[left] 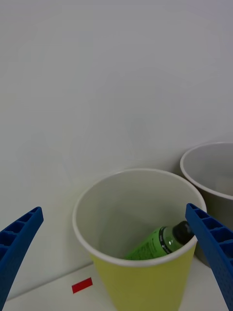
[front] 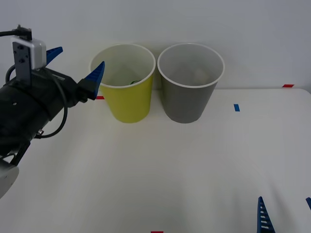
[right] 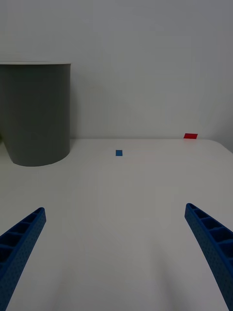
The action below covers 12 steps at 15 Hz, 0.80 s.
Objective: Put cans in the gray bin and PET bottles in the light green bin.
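White and matte, the table (front: 160, 170) is seen from the front, with the tapered light green bin (front: 127, 99) and gray bin (front: 188, 97) set side by side at the back wall. The left gripper (front: 77, 65) is held raised beside the green bin, ribbed blue fingers spread and empty. At the near right edge, the right gripper (right: 116, 257) is shown low over bare tabletop, fingers parted. Inside the lime bin (left: 141, 272), the PET bottle (left: 158, 241) is seen lying tilted, black cap up against the smooth white wall.

Colours I see on the white table (front: 194, 170)

The light green bin (front: 127, 102) is lime with white rim, the gray bin (front: 187, 102) dark gray; the PET bottle (left: 155, 243) is bright green, black cap.
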### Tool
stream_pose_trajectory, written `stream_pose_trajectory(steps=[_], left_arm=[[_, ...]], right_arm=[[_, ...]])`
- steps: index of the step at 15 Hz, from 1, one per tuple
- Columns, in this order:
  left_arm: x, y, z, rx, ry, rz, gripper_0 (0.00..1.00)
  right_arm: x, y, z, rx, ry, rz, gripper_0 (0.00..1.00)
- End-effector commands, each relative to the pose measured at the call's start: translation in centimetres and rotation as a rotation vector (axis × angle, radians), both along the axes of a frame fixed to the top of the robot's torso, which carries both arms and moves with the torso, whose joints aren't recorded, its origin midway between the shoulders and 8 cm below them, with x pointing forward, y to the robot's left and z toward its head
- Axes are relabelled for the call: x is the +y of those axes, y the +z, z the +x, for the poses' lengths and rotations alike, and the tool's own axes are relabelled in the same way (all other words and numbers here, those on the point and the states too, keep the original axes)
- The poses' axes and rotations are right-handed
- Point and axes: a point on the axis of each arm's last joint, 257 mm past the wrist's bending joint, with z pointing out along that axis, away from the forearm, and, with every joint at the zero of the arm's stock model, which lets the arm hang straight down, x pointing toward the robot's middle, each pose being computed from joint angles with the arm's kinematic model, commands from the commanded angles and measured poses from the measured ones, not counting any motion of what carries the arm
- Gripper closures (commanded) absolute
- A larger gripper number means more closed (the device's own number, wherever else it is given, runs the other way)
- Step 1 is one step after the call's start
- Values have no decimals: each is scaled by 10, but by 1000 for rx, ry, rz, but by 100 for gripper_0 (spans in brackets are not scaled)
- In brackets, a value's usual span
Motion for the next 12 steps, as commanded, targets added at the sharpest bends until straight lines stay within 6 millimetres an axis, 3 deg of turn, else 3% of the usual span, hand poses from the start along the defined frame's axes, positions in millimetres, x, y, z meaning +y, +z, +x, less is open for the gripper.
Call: stream_pose_trajectory(steps=[1, 7, 12], left_arm=[[14, -16, -19, 16, 21, -12, 0], [39, -37, -41, -75, 32, -7, 0], [50, -97, -62, -114, 32, -56, 0]], right_arm=[[0, 0, 0, 0, 0, 0, 1], [0, 0, 0, 0, 0, 0, 1], [0, 0, 0, 0, 0, 0, 0]])
